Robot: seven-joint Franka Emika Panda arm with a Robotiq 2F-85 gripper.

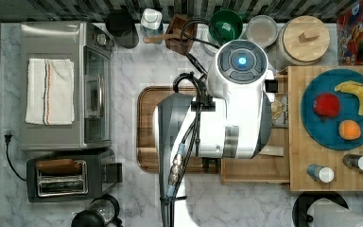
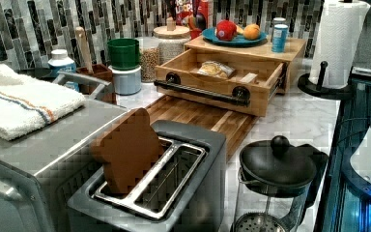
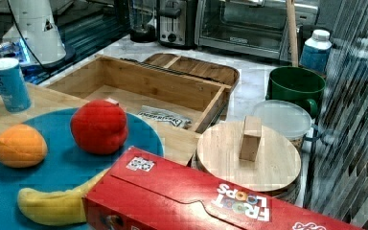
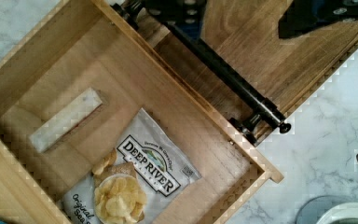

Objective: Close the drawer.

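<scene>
The light bamboo drawer [image 1: 255, 169] stands pulled out from under the flat wood top, over the dark cutting board [image 1: 146, 127]. The left view shows its front wall [image 2: 207, 96] with a black bar handle [image 2: 200, 92]. A chip bag [image 4: 140, 177] and a small pale bar [image 4: 65, 120] lie inside the drawer [image 4: 74, 70]. In the top view my white arm [image 1: 236, 109] covers most of the drawer. In the wrist view my gripper [image 4: 251, 14] hangs open above the handle [image 4: 228, 81] and the cutting board [image 4: 279, 70], its dark fingers [image 4: 326, 14] wide apart and holding nothing.
A blue plate [image 1: 321, 127] with fruit and two small bottles sit on the wood top. A toaster [image 1: 68, 176] and a toaster oven [image 1: 61, 85] stand at the top view's left, with a French press [image 2: 275, 183] near the toaster. Jars and a green cup [image 1: 226, 26] line the back wall.
</scene>
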